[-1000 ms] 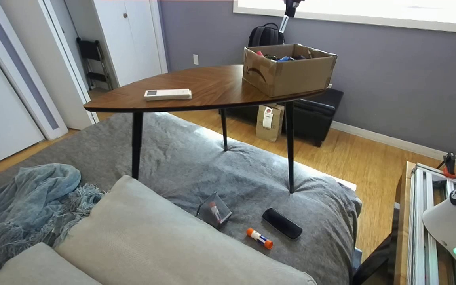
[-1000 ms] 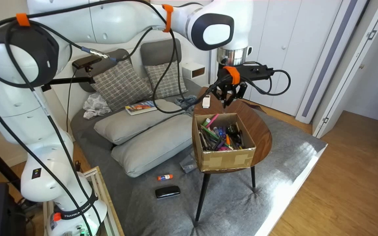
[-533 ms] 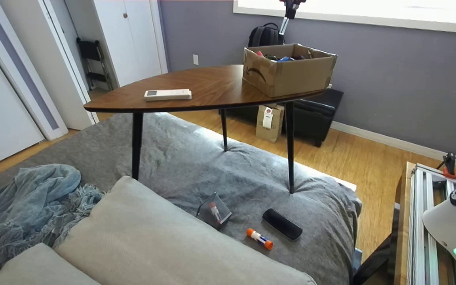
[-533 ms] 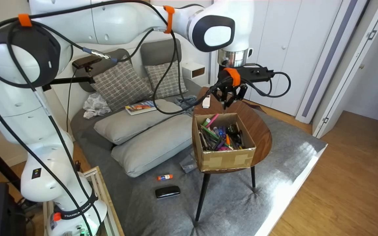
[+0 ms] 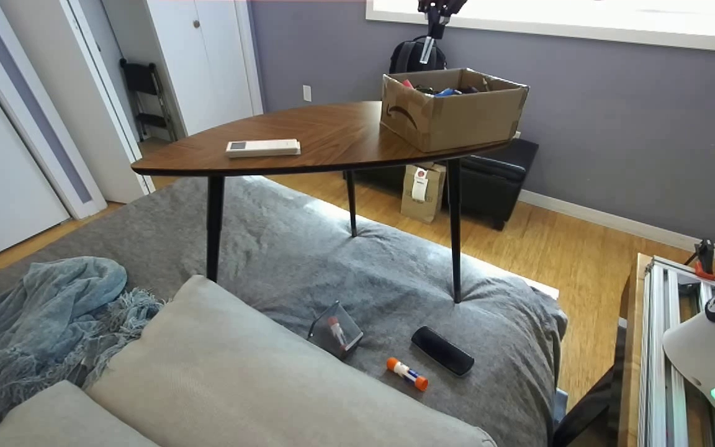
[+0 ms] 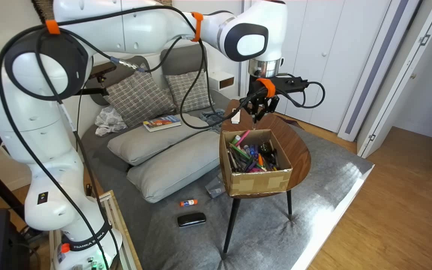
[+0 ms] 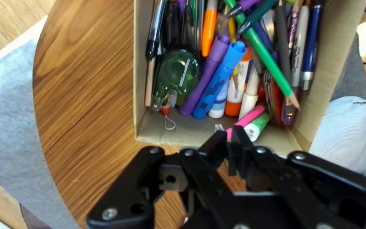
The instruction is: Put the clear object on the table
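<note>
My gripper (image 5: pixel 435 30) is shut on a thin clear object (image 5: pixel 427 51) that hangs down from the fingertips. In another exterior view the gripper (image 6: pixel 256 117) is above the box's far edge, and the clear object (image 6: pixel 254 126) is a faint sliver. In the wrist view the fingers (image 7: pixel 230 136) are close together, with a clear end (image 7: pixel 219 127) showing beside them; much of it is hidden. The reddish-brown table (image 5: pixel 326 127) lies below the gripper, and its top also shows in the wrist view (image 7: pixel 87 95). The object is held above the table, apart from it.
A cardboard box (image 5: pixel 475 121) full of pens and markers stands on the table, close to the gripper. A white remote (image 5: pixel 263 148) lies on the table. On the grey bed are a clear box (image 5: pixel 337 330), a glue stick (image 5: pixel 407 374) and a black case (image 5: pixel 442 351).
My gripper with the clear object has moved left and lower in an exterior view. The arm's links have shifted. The things on the table and bed have not moved.
</note>
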`<action>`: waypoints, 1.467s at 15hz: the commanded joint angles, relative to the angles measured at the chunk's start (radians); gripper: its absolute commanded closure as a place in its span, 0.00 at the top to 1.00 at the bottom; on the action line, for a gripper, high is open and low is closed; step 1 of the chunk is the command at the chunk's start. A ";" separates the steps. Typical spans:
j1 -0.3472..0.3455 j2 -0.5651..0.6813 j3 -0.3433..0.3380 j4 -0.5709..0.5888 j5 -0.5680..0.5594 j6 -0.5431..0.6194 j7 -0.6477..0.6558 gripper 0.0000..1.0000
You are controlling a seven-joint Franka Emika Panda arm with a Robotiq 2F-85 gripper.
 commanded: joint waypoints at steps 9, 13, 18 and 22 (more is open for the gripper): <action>0.002 0.422 0.147 0.526 0.072 -0.228 -0.121 0.03; 0.008 0.576 0.181 0.695 0.061 -0.379 -0.126 0.03; 0.014 0.734 0.204 0.895 0.048 -0.572 -0.109 0.03; 0.020 0.802 0.207 1.003 0.037 -0.680 -0.099 0.03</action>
